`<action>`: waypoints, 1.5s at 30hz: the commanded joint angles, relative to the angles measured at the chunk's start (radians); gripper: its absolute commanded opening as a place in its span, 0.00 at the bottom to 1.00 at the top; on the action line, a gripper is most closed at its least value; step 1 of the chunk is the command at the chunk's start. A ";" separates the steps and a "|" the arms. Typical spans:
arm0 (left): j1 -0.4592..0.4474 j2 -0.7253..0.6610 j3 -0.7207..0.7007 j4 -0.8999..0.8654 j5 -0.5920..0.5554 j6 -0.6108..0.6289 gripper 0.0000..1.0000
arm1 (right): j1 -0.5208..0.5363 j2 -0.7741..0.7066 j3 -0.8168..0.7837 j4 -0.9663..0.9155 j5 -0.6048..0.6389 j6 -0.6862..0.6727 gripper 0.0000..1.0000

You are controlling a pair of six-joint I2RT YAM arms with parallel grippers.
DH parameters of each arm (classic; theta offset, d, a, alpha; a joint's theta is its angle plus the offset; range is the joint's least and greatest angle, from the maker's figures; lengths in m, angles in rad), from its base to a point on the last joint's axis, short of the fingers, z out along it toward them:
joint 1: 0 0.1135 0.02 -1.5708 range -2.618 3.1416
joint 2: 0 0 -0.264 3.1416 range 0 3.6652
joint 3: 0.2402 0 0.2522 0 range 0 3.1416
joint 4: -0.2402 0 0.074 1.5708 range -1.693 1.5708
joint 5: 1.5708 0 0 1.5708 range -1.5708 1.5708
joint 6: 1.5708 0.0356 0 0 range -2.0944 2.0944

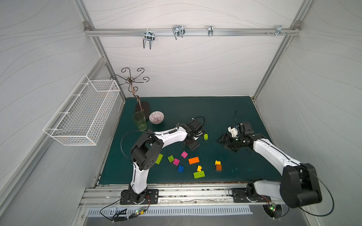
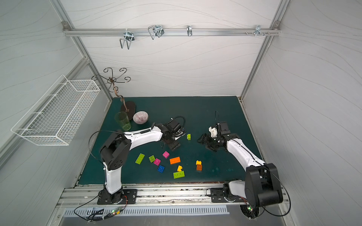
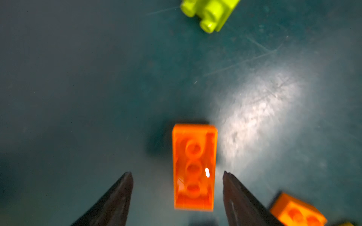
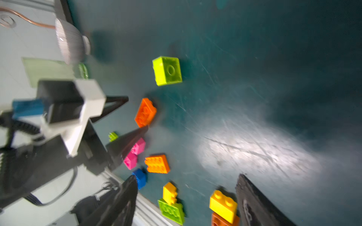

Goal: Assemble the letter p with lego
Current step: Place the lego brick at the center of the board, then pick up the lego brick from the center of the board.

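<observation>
1. The left arm (image 1: 170, 137) hung over the dark green worktop (image 1: 225, 109) with its jaws spread either side of an orange oblong lego brick (image 3: 194, 166). The brick touched neither jaw, and its hollow underside faced the wrist camera.
2. The arm's own wrist hid that brick in both top views, so it showed only in the wrist views.
3. A small lime green brick (image 1: 205, 136) lay just beyond the left jaws, between the two arms.
4. The right arm (image 1: 270, 152) pointed its jaws toward that lime brick. They were spread over bare worktop and gripped nothing.
5. Nearer the robot's base lay a loose scatter:
   - a lime green oblong brick (image 2: 139, 158)
   - a lime green square brick (image 1: 171, 158)
   - two magenta bricks (image 1: 176, 161)
   - a studded orange oblong (image 1: 194, 160)
   - a blue square brick (image 1: 180, 168)
   - a small yellow brick (image 1: 199, 168) just beside a second lime oblong (image 1: 199, 174)
   - a yellow brick (image 1: 217, 162) touching a square orange one (image 1: 218, 167)
6. In the far left corner, well apart from the bricks, stood:
   - a translucent green tumbler (image 1: 140, 121)
   - a ribbed pale bowl (image 1: 156, 117)
   - a curled wire stand (image 1: 135, 84)
7. A white wire basket (image 1: 84, 113) hung on the left wall.
</observation>
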 commanded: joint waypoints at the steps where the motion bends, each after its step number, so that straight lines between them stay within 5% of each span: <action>1: 0.027 -0.088 0.013 0.109 0.084 -0.004 0.97 | -0.005 0.040 0.055 0.036 -0.025 -0.018 0.74; 15: -0.005 0.202 0.316 0.035 0.173 0.165 0.98 | -0.134 -0.095 -0.022 -0.003 -0.088 0.003 0.82; 36: -0.052 0.441 0.598 -0.079 0.186 0.172 0.71 | -0.179 -0.063 -0.044 0.020 -0.160 -0.020 0.74; 42: -0.061 0.458 0.600 -0.084 0.200 0.151 0.54 | -0.185 -0.044 -0.051 0.035 -0.178 -0.020 0.74; 45: -0.059 0.444 0.566 -0.073 0.190 0.143 0.56 | -0.187 -0.033 -0.051 0.040 -0.187 -0.018 0.74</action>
